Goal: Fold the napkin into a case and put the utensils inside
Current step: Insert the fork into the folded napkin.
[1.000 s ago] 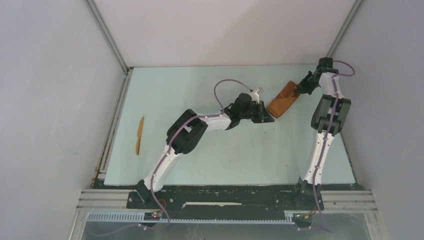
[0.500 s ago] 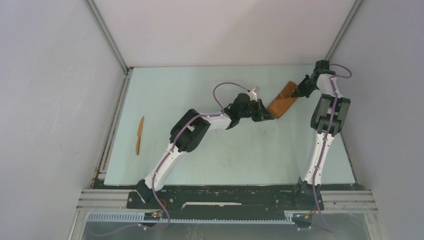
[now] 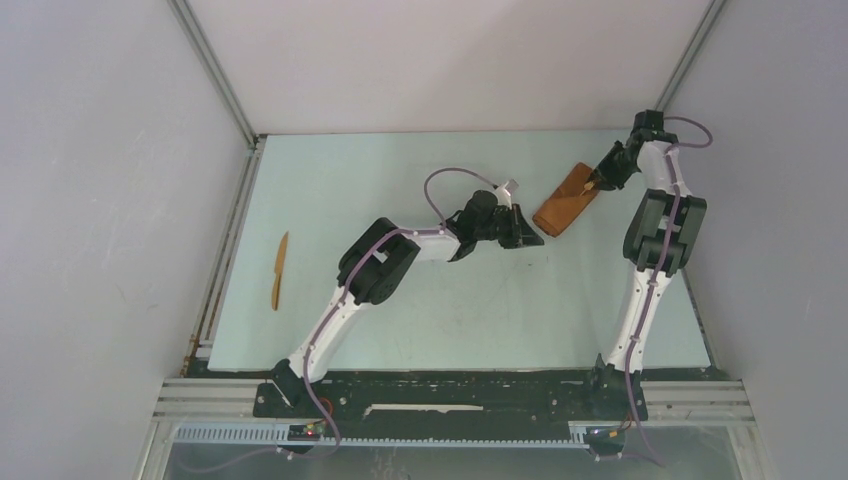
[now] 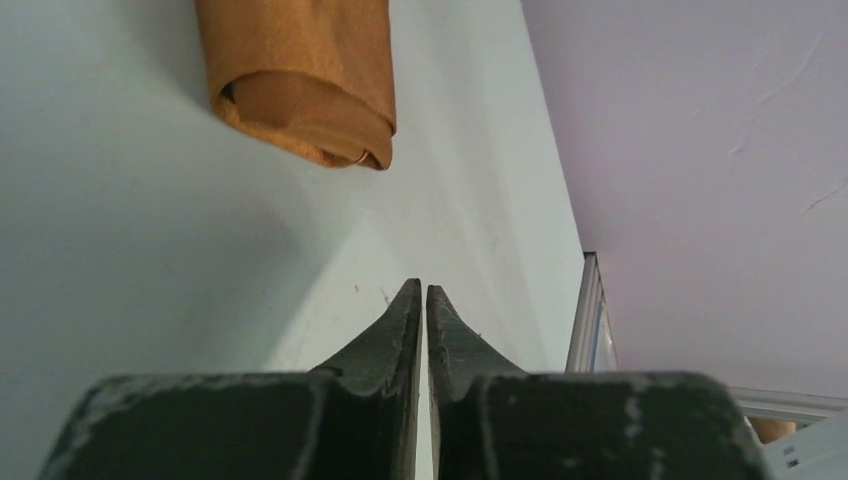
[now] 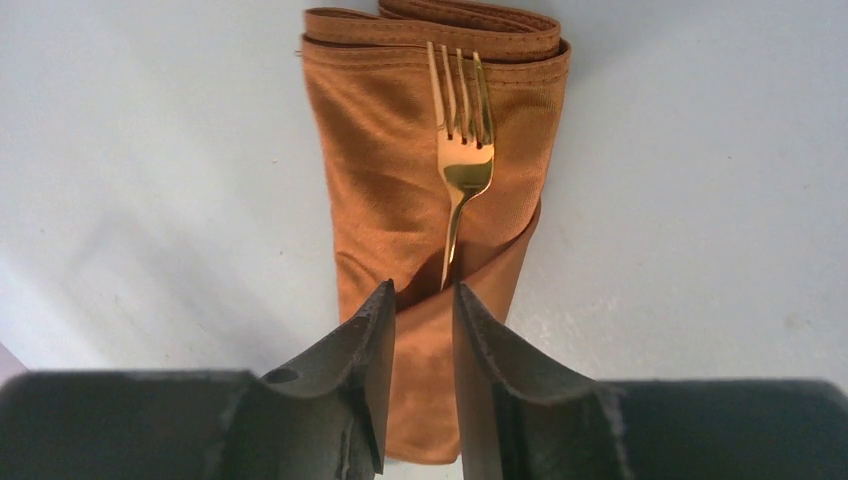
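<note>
A: Where's the case [image 5: 400, 170] sitting?

B: It's lying flat at the far right of the table [image 3: 400, 170], turned at an angle. It's folded into a narrow oblong, with the layered edges stacking up at the end nearer the right wrist camera.

A: Utensils?

B: The fork [image 5: 465, 170] is resting on top of the case (gold-coloured in the wrist view). Its tines are pointing at the stacked end and its handle is running under a diagonal flap. The knife [image 3: 281, 270] is lying alone near the table's left edge, well apart from everything.

A: Right gripper [image 5: 420, 290]?

B: It's hovering over the near half of the case, just beside where the handle is disappearing. The fingers are standing a narrow gap apart, and only cloth is showing between them. I can't tell whether they're touching the cloth.

A: Left gripper [image 4: 421, 290]?

B: The fingers are pressing together tip to tip and gripping nothing. It's pointing at the other end of the case, near it but apart, with bare table showing between.
</note>
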Controlling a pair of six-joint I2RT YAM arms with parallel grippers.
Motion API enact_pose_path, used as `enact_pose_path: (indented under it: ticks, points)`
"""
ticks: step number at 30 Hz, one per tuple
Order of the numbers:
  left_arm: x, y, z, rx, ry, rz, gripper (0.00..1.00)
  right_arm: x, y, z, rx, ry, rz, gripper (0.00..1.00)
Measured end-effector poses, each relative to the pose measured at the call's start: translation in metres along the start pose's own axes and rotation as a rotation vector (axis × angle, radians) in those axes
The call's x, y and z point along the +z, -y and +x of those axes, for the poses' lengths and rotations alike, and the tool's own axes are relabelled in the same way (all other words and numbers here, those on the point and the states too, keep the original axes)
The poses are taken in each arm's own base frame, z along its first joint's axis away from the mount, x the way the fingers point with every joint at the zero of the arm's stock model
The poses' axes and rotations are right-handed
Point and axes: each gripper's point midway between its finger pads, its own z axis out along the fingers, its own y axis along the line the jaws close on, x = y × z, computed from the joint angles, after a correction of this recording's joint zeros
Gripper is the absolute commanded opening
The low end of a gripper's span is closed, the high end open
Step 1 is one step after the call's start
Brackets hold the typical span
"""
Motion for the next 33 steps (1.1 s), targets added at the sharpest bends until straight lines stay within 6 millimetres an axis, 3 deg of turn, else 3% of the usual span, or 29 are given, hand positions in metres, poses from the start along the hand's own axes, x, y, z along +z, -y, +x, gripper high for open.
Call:
enact_pose_path:
  ticks: [6,13,18,24,29,33]
  points:
    - [-0.014,0.003,0.005,0.022,-0.019,-0.030,0.12,-0.028,-0.020,-0.013,-0.061,0.062,-0.069,0.45]
    - [-0.052,0.038,-0.005,0.048,0.001,-0.020,0.15,-0.019,-0.052,-0.014,-0.123,0.050,-0.268,0.47]
    - [-0.099,0.061,-0.003,0.082,0.016,-0.017,0.14,0.009,-0.055,-0.015,-0.132,0.037,-0.352,0.47]
    - [-0.155,0.059,0.033,0.085,-0.018,-0.052,0.19,0.052,-0.039,-0.015,-0.093,-0.001,-0.366,0.47]
    - [-0.209,0.038,0.062,0.056,-0.038,-0.143,0.40,0.059,-0.048,-0.029,-0.098,0.016,-0.406,0.48]
    - [-0.268,0.028,0.045,0.071,0.050,-0.278,0.54,0.059,-0.049,-0.031,-0.100,0.020,-0.402,0.51]
